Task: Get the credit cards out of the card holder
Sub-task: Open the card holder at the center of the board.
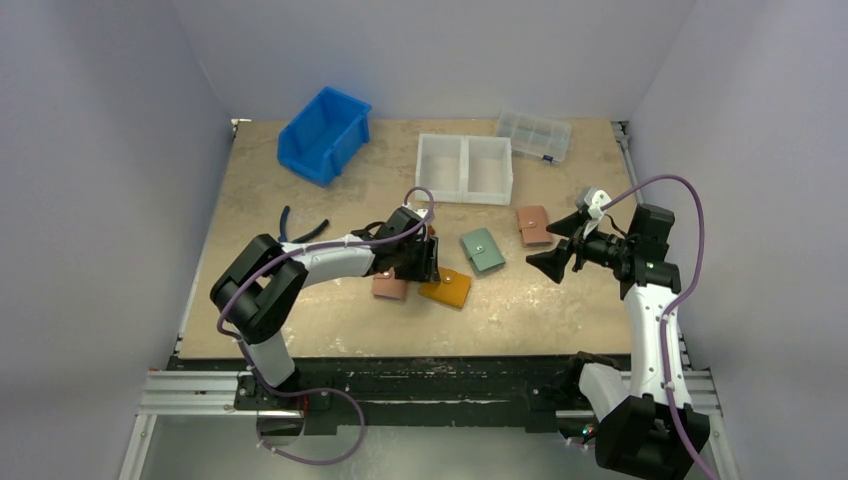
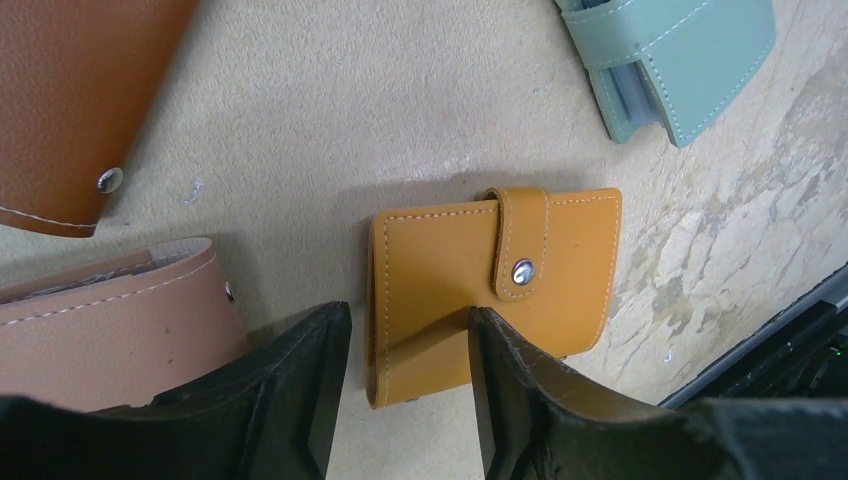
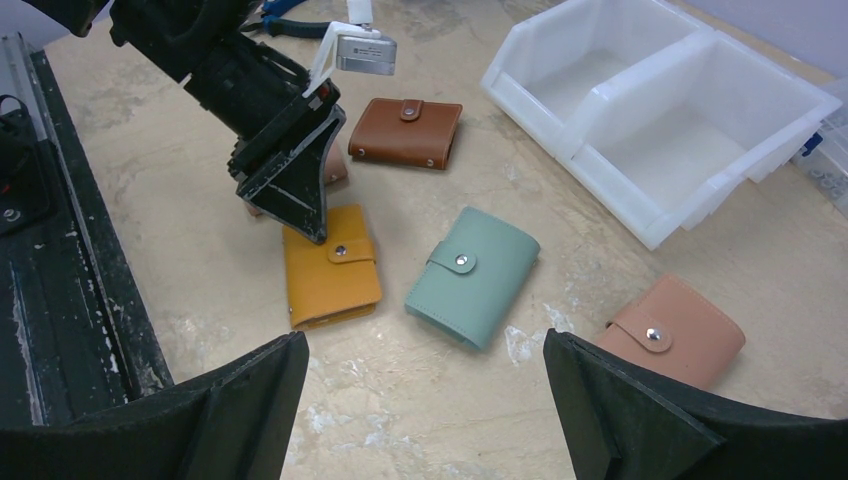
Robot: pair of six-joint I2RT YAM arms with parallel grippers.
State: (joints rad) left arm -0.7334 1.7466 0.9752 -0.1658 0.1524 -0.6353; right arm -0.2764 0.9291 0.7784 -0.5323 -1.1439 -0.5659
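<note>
the left tool (image 2: 410, 318) stood half-spread astride the near corner of the card holder (image 2: 440, 280), which lay snapped shut on the counter (image 2: 330, 100); the right tool (image 3: 425, 345) hung spread wide, well away.

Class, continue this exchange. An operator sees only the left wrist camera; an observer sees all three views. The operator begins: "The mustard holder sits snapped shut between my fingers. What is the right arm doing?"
Observer: The right gripper hangs open and empty, to the right of the green wallet.
Operator: Is there anywhere to drop the cards?
Observer: A white bin with two compartments stands behind the wallets; both compartments look empty.
Operator: I count four wallets. Is that all?
Observer: No, five. A second pink wallet lies snapped shut to the right of the green one.
</note>
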